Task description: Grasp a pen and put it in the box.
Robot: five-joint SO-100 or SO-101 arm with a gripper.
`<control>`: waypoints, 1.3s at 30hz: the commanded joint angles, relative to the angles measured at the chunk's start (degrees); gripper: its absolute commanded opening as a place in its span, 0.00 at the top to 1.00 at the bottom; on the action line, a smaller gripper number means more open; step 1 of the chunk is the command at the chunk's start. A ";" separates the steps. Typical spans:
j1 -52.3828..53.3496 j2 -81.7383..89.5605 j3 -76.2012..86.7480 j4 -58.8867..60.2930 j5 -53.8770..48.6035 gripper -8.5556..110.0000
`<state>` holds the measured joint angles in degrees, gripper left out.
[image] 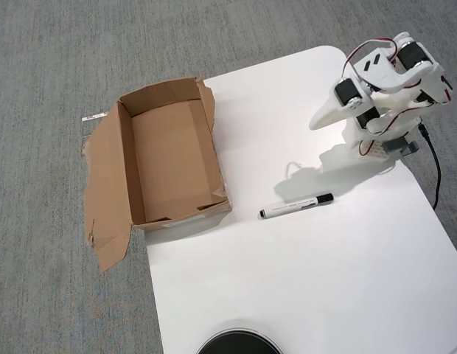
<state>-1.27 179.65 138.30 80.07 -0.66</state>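
Observation:
The pen (295, 206) lies flat on the white table (302, 280), its black cap to the right and small black tip to the left. The box (173, 156) stands open and empty at the table's left edge, a short way left of the pen, with one torn flap (103, 193) splayed flat over the carpet. My arm is folded at the back right. The gripper (318, 122) points down-left, well above and right of the pen. Its jaws look closed together and hold nothing.
A round black object (238, 344) sits at the table's near edge. A black cable (434, 168) runs down from the arm's base (383, 144) at the right. Grey carpet (59, 66) surrounds the table.

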 commanded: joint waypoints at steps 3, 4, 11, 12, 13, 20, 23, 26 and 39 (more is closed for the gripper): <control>0.13 -16.26 -14.28 -0.53 0.31 0.92; 0.13 -18.98 -16.74 -0.53 0.31 0.92; -0.04 -37.97 -33.00 0.26 -0.13 0.92; -0.04 -40.61 -35.20 0.35 -0.22 0.92; -0.04 -43.07 -37.22 0.35 -0.22 0.92; -0.13 -57.74 -48.74 0.44 -0.40 0.92; -0.13 -61.61 -50.84 0.44 -0.40 0.92; -2.24 -63.28 -50.93 0.53 -0.40 0.92; -16.57 -67.94 -50.05 0.70 -0.48 0.92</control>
<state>-14.63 111.97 89.78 80.42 -0.66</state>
